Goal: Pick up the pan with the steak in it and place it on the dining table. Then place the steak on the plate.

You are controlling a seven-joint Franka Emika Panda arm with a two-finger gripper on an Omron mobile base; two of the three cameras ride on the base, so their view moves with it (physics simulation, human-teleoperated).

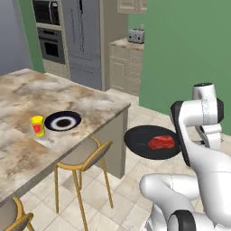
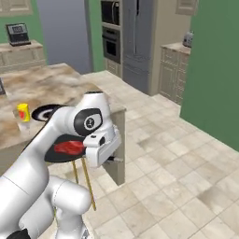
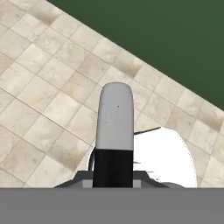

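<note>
Pan (image 1: 146,140) is up in the air right now, hanging over the tile floor (image 1: 131,203) just off the corner of the dining table (image 1: 54,97), roughly level with the tabletop. Steak (image 1: 161,142) sits in it, toward the arm's side. In the right base view you can see the pan (image 2: 56,154) tucked behind the white arm with the red steak (image 2: 69,148) poking out.

Gripper (image 2: 112,159) is at the pan's near edge, where the handle would be, but the arm blocks the actual contact, so I can't see the fingers on it. They're closed but not all the way, and since the pan floats with nothing under it, they look pinched on its handle. Hand view has the pan's handle, black with a pale end (image 3: 115,127), sticking up over the floor tiles.

On the table: plate (image 1: 62,121) near the edge facing the pan, well apart from it, with a small yellow jar (image 1: 38,125) just beside it. Stool (image 1: 83,164) stands under that table edge.
</note>
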